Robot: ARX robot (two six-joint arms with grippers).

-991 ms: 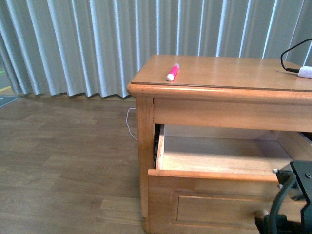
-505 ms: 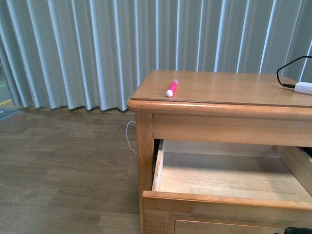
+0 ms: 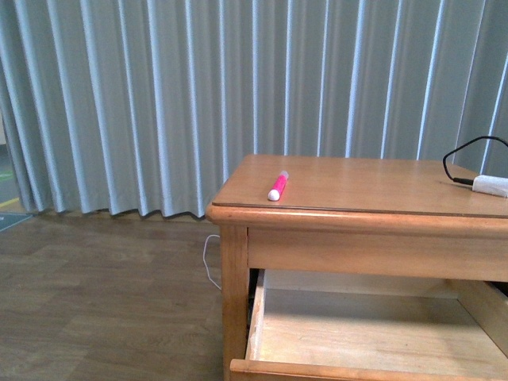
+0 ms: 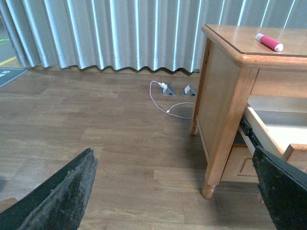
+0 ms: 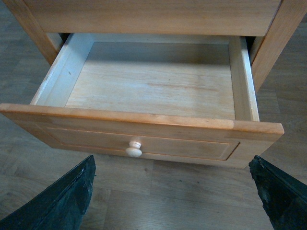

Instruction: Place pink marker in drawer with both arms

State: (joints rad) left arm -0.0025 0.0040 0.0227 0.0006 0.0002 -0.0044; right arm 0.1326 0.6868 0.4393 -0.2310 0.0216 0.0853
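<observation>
Nearest, the right gripper (image 5: pixel 171 194) hangs in front of the cabinet (image 3: pixel 357 252), fingers spread wide with nothing between them. It looks down into the drawer (image 5: pixel 144 120), which is pulled well out of the cabinet and empty, its knob (image 5: pixel 134 149) free. The left gripper (image 4: pixel 172 191) is equally wide open and empty, off the cabinet's left side above bare floor (image 4: pixel 96 134). So the opening looks done; the pick-up and the drop are left. The pink marker (image 3: pixel 278 185) lies on the cabinet's top near its front left corner, just behind the rounded front edge, with bare wood all round it. A white plug (image 3: pixel 490 185) sits well apart, at the cabinet's right end. I judge the left arm has open room to rise past the overhanging lip. The curtain (image 3: pixel 159 103) hangs behind the cabinet, out of the way.
</observation>
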